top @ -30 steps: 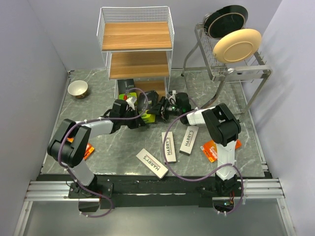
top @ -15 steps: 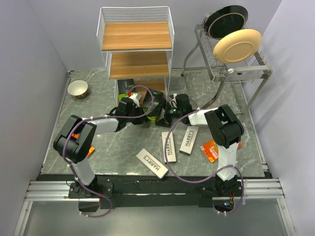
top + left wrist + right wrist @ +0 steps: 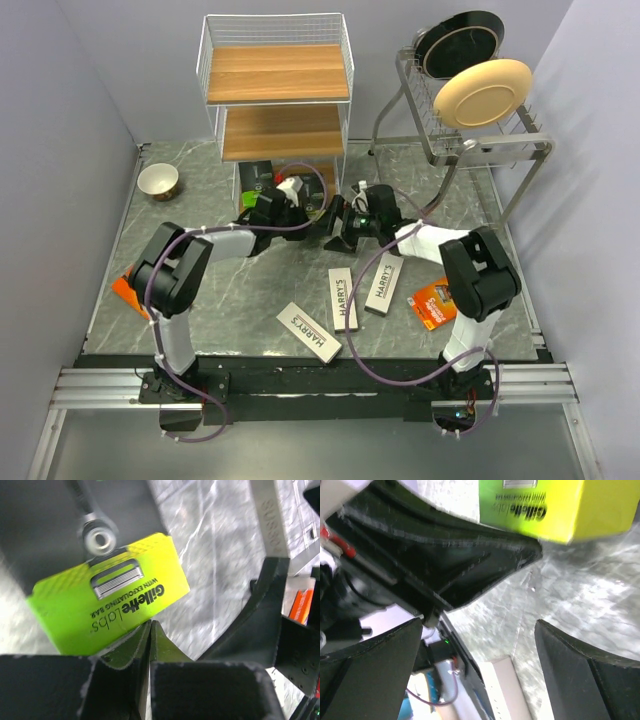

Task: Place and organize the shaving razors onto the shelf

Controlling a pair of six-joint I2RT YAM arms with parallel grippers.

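Enclosing grey walls (marbled tabletop)

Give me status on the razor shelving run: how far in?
Early. Done: two dark packs seem to sit on the bottom tier of the shelf; the upper tiers are bare. In hand: the left pincer is shut and empty against the lime Gillette box near the shelf; the right pincer is open beside it. Left: three HARRY'S boxes and two orange packs on the table.
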